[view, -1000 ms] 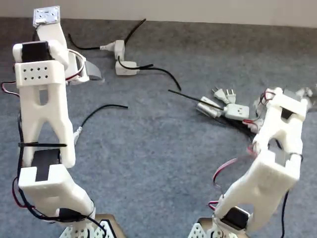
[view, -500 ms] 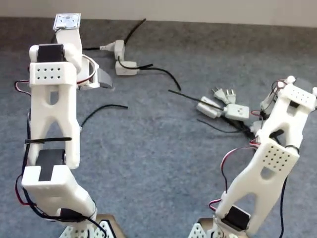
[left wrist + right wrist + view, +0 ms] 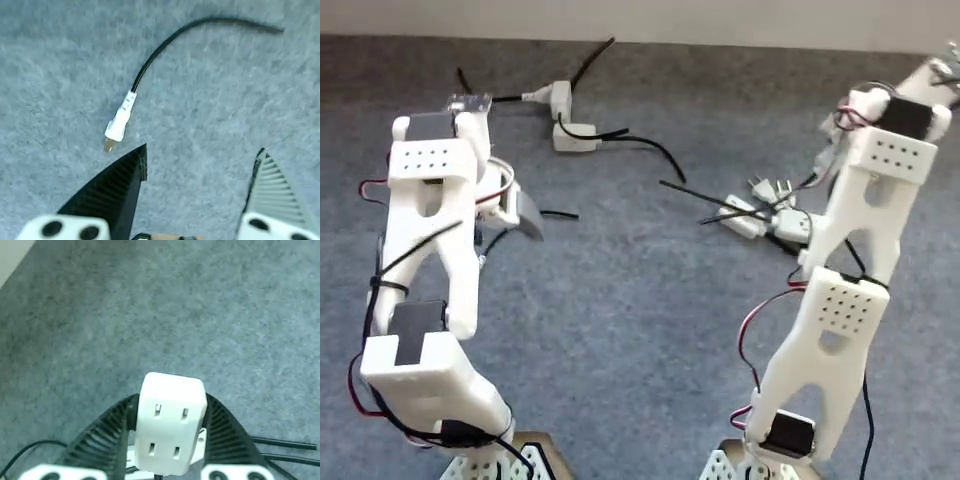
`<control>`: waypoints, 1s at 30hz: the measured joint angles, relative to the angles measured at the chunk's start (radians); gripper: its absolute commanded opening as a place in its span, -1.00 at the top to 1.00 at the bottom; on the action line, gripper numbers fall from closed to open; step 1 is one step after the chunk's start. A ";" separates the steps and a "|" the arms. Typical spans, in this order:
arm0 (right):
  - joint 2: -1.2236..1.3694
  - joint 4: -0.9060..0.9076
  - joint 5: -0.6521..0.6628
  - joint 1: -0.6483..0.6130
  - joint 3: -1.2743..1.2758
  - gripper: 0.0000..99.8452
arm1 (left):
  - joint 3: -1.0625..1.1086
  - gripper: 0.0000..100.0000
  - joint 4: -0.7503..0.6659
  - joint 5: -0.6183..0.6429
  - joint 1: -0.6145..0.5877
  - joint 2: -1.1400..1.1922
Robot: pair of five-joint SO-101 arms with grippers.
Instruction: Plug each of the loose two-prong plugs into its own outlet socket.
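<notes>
In the right wrist view my right gripper [image 3: 171,401] is shut on a white outlet block [image 3: 171,425], its sockets facing the camera. The high view shows another block [image 3: 788,228] on the grey carpet beside the right arm, with two loose white plugs [image 3: 770,187] just behind it. My left gripper [image 3: 200,152] hangs open over a loose white two-prong plug [image 3: 118,125] on a black cord, prongs pointing toward the black finger [image 3: 122,182]. From above, the left gripper [image 3: 518,213] is at centre left beside that cord [image 3: 558,214].
Two more white outlet blocks [image 3: 561,97] [image 3: 575,139] with black cords lie at the back of the carpet. A thin black cord [image 3: 705,197] runs across the middle toward the right block. Bare carpet [image 3: 640,300] lies between the arms.
The left arm drew back from the far left corner and now hangs over the loose plug. The right arm's upper links swung up and away, with the outlet block lifted in its gripper.
</notes>
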 measured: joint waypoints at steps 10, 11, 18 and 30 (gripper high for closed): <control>-0.358 0.000 -0.057 -0.261 0.489 0.78 | 0.238 0.34 -0.086 -0.147 -0.227 0.000; -0.377 0.000 -0.058 -0.285 0.535 0.78 | 0.244 0.34 -0.098 -0.147 -0.270 0.000; -0.399 -0.028 -0.058 -0.506 0.882 0.78 | 0.250 0.34 -0.123 -0.157 -0.552 0.000; -0.201 -0.384 0.021 -0.681 1.148 0.64 | 0.215 0.34 -0.164 -0.259 -0.660 0.000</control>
